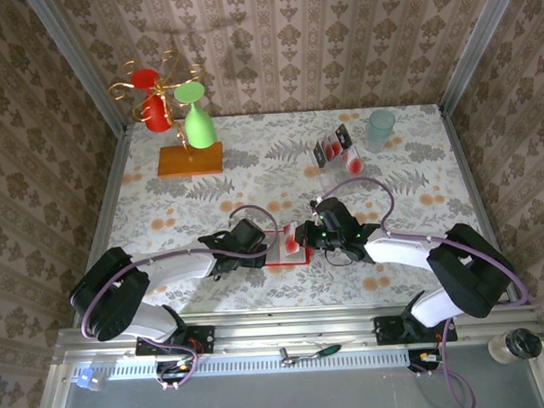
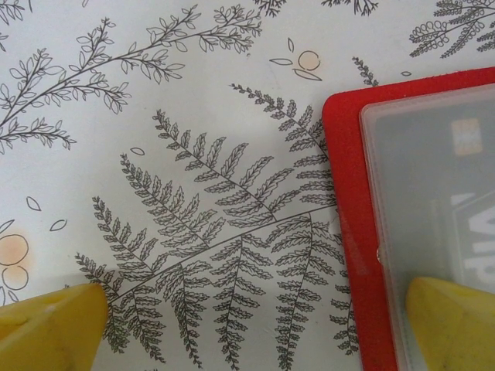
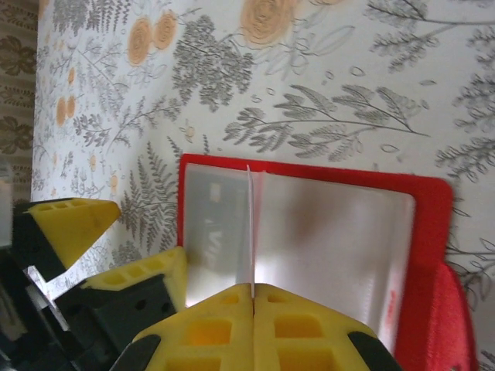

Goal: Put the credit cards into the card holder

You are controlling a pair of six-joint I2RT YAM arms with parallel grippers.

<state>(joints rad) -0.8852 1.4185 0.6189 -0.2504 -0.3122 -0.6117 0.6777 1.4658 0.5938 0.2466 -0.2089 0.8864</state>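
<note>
Yellow fingertips of the right gripper (image 3: 253, 303) sit closest to the right wrist lens, pressed flat together with one credit card (image 3: 250, 224) pinched between them. The card is seen edge-on as a thin pale line, upright, its far edge over the open face of the card holder (image 3: 433, 224). Held on edge like this, the card looks lined up to slide its leading edge under the lip of a pocket rather than to be laid flat, though I cannot tell whether it has touched the pocket yet. The red holder lies opened out on the patterned table (image 2: 155, 93) between the two arms, near the front edge, with its pale translucent pockets facing up. The left gripper (image 2: 247, 332) is spread wide and grips nothing. One of its fingers (image 2: 452, 325) is over the holder's clear pocket and the other is out over bare table beside the red rim. This is probably a bracing pose, meant to keep the light wallet from sliding or folding while the card is pushed in. A grey card with pale lettering seems to sit behind that clear window already. More credit cards (image 1: 328, 150) stand in a clear rack (image 1: 345, 136) well apart, toward the back of the table.
</note>
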